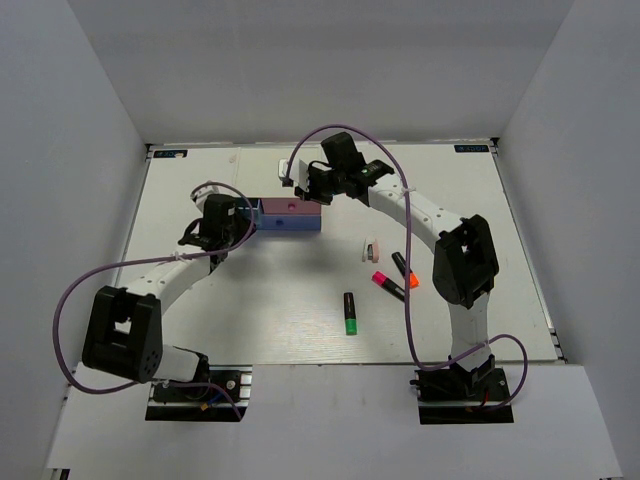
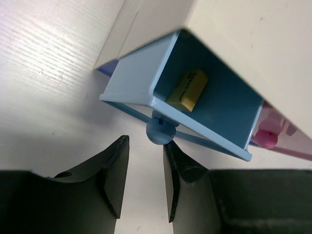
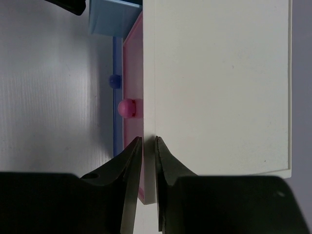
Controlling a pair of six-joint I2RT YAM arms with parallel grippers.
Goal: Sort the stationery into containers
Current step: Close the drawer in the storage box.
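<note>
The white-topped box [image 1: 290,214] stands at the table's middle back. Its light blue drawer [image 2: 131,83] is pulled out and holds a tan eraser block [image 2: 187,90]. My left gripper [image 2: 146,156] is open and empty, and the drawer's round knob [image 2: 161,130] sits just beyond its fingertips. My right gripper [image 3: 147,142] is closed down on the box's front edge [image 3: 149,161], beside the pink drawer [image 3: 132,58] and its knob [image 3: 126,107]. A green highlighter [image 1: 350,313], a pink one [image 1: 388,285], an orange one [image 1: 405,268] and a whitish-pink stapler [image 1: 372,250] lie on the table.
The dark blue drawer's knob [image 3: 114,80] shows below the pink drawer. The pink drawer is shut. White walls close in the table [image 1: 200,300] on three sides. Purple cables loop from both arms.
</note>
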